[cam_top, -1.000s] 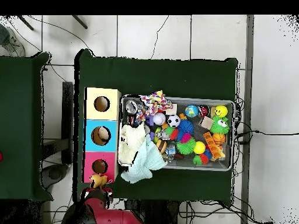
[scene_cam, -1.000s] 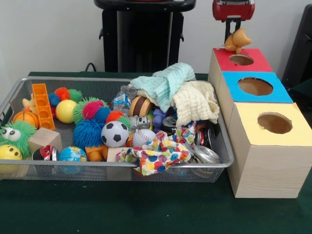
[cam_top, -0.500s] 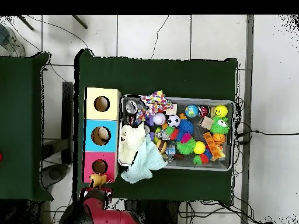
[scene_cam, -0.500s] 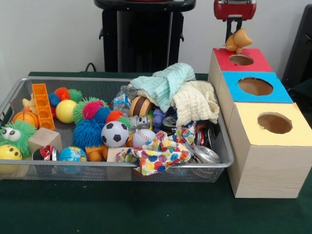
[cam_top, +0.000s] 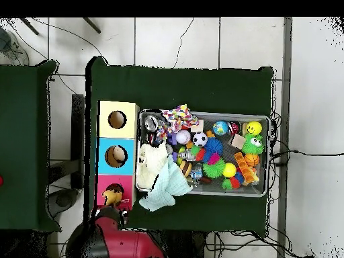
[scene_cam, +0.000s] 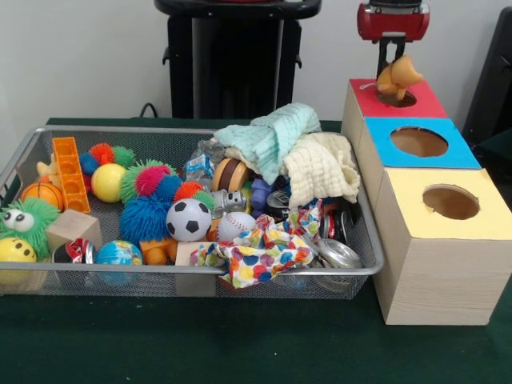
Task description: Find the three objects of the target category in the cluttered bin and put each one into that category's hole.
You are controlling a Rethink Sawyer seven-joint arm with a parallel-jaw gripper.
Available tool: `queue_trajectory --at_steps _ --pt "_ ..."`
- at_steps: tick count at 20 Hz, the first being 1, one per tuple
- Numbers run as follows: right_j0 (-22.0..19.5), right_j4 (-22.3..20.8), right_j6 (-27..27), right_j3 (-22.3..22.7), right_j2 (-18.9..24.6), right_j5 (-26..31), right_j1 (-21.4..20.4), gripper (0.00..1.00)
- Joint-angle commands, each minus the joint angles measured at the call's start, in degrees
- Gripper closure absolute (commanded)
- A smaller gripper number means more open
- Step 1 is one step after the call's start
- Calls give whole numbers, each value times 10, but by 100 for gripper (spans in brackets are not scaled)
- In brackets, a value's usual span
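Front view: fingers (scene_cam: 394,68) pinch an orange toy (scene_cam: 398,78) over the red box's hole (scene_cam: 402,99).

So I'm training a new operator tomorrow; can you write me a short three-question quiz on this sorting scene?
1. True or false: the small orange plush toy held by the claw hangs over the red-topped hole.
2. Which top lies between the other two on the wooden box: A red, B blue, C yellow?
3. Fill in: the pale green knitted cloth lies partly on the ____ coloured cloth in the wire mesh bin.

Key: 1 true; 2 B; 3 cream.
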Motion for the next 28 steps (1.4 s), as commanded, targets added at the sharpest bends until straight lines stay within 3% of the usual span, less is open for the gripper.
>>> queue_trajectory --at_steps 1,9,10,13,15,16,28 --pt "-20 19 70 -107 -2 76 31 100" --pt "-22 4 72 -116 -5 76 36 100" --pt "-25 0 76 -113 -1 60 36 0" --pt "-6 5 81 -118 -21 54 38 0" --pt "40 7 70 -146 -73 96 42 0" --pt "45 11 75 -146 -77 103 42 0" --pt "6 -2 74 -137 -30 93 40 0"
